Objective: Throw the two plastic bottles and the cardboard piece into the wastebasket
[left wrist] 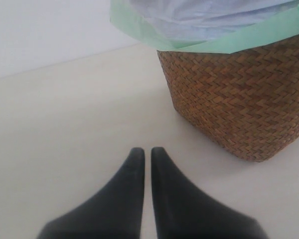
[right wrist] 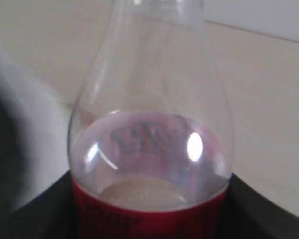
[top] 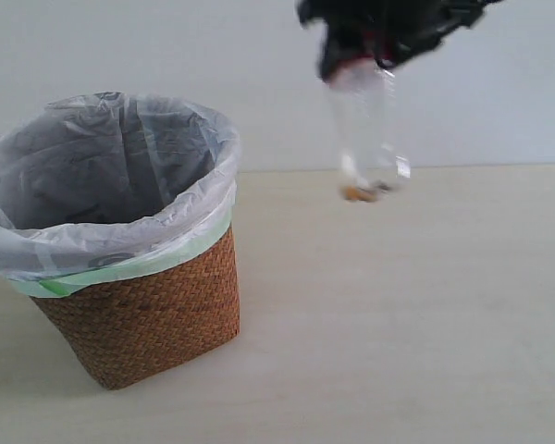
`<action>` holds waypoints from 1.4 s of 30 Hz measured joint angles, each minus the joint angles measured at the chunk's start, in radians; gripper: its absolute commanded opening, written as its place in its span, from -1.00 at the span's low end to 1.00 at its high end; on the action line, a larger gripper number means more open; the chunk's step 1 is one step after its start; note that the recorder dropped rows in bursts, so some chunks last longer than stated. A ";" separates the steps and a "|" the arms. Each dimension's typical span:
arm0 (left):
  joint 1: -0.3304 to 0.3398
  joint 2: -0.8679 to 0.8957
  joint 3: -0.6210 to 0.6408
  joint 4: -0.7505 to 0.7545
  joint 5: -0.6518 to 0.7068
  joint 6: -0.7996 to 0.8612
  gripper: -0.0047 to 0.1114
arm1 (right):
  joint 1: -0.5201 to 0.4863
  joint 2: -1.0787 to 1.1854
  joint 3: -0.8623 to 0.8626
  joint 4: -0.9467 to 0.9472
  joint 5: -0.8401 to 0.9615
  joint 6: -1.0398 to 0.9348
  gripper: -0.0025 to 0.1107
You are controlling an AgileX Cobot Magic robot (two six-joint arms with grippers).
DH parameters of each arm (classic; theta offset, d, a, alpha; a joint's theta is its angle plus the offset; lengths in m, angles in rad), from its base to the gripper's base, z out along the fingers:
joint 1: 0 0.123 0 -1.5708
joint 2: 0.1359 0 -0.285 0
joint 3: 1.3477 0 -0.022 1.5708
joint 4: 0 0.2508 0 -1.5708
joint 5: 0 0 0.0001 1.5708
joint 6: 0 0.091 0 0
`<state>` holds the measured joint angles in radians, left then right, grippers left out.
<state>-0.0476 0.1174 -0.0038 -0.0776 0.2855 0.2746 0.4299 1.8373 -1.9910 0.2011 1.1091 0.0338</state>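
The slim clear bottle with the red label [top: 365, 129] hangs in the air to the right of the wastebasket [top: 143, 319], blurred, its far end pointing down. My right gripper [top: 370, 46] is shut on its red-labelled part at the top of the exterior view. In the right wrist view the bottle [right wrist: 149, 124] fills the frame between the dark jaws of the right gripper [right wrist: 149, 211]. My left gripper [left wrist: 143, 152] is shut and empty, low over the table beside the wastebasket [left wrist: 239, 104]. The green-capped bottle and the cardboard piece are out of view.
The white bag liner [top: 102, 176] with its pale green edge folds over the basket rim; the inside bottom of the basket is hidden. Pale table surface [top: 398, 324] stretches to the right of the basket, with a plain wall behind.
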 measured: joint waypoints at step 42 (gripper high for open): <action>0.000 0.000 0.000 0.000 0.000 0.000 -0.85 | 0.058 -0.027 -0.169 0.190 0.014 -0.043 -0.94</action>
<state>-0.0476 0.1174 -0.0038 -0.0776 0.2855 0.2746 0.4883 1.8101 -2.1605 0.3909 1.1235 -0.0090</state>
